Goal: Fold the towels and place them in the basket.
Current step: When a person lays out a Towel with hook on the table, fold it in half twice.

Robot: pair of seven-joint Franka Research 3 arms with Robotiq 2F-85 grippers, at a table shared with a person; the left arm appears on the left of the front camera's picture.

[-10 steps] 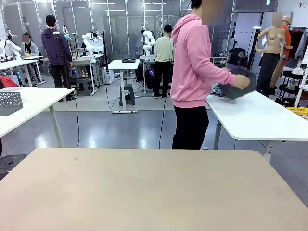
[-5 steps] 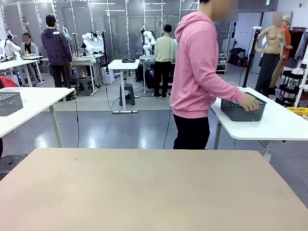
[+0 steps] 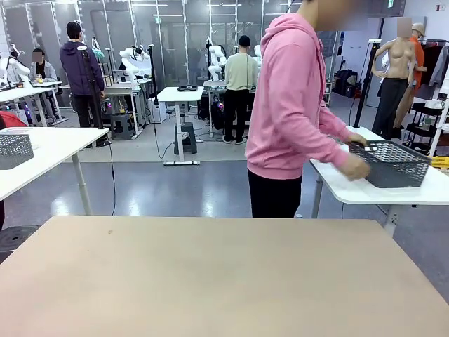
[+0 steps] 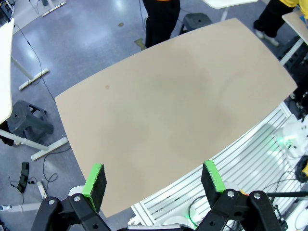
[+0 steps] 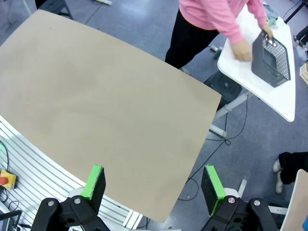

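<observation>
- Left gripper [image 4: 153,180]: the jaws stand fully apart with nothing between the green pads. It hangs above the tan table [image 4: 168,110].
- Right gripper [image 5: 153,185]: the jaws are equally wide and empty, above the near edge of the same table.
- The basket [image 3: 394,166] stands on a white side table [image 3: 365,191] at the right edge of the front frame, well apart from my worktable. In the right wrist frame it lies at the upper right [image 5: 272,57].
- The person's hand [image 3: 358,167] is at the basket's left wall.
- I cannot tell whether the basket holds anything.
- Basket handling, in my judgement: light, rigid lattice plastic. I would grip the flared rim at a short wall.
- Towel handling, in my judgement: soft, limp and light. I would pinch two neighbouring corners, one per gripper, and expect the cloth to sag.
</observation>
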